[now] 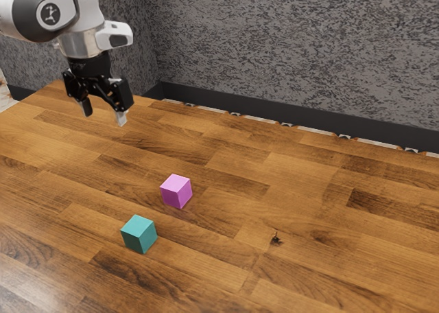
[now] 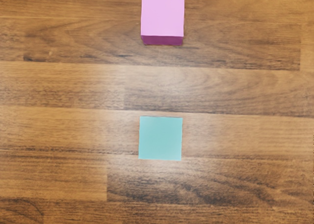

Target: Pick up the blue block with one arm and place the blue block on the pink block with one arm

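**A:** Where was the black two-finger gripper?

**B:** It hung in the air at the exterior view's upper left, above the brown wooden plank table and near the grey speckled wall. Its jaws were spread apart, with nothing between them.

**A:** And the small teal-blue cube-shaped block?

**B:** It sat flat on the table, well apart from the gripper, and nothing touched it.

**A:** And the other one?

**B:** The pink cube-shaped block stood on the wood near it, a little farther back and toward the exterior view's right. A strip of bare wood lay between the two, so they were not touching.

**A:** What did the wrist view give?

**B:** Both were seen from above, below the hand. The teal-blue cube-shaped block showed its top face, and the pink cube-shaped block lay in line with it, with one darker side face showing.

**A:** Anything else?

**B:** A small dark speck lay on the wood, to the exterior view's right of the blocks.
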Controlling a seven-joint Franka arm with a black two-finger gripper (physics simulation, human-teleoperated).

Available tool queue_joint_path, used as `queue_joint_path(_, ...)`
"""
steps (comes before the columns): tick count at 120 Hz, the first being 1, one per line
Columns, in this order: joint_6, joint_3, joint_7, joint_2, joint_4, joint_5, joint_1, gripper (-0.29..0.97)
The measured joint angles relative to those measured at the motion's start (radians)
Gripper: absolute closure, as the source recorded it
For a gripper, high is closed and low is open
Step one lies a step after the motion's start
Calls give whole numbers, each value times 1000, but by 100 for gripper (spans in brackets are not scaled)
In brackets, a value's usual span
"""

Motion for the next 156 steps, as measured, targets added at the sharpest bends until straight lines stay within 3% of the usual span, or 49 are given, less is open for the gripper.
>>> queue_joint_path(33, 92, -7, -23, -4, -104, -60, 3, 0)
queue_joint_path(48, 208, -6, -41, -91, -340, -74, 19, 0)
queue_joint_path(80, 440, -14, -68, -57, -512, -86, 20, 0)
queue_joint_path(113, 597, -15, -85, 6, -604, -134, 30, 0)
queue_joint_path(156, 713, -15, -47, 108, -608, -134, 64, 0)
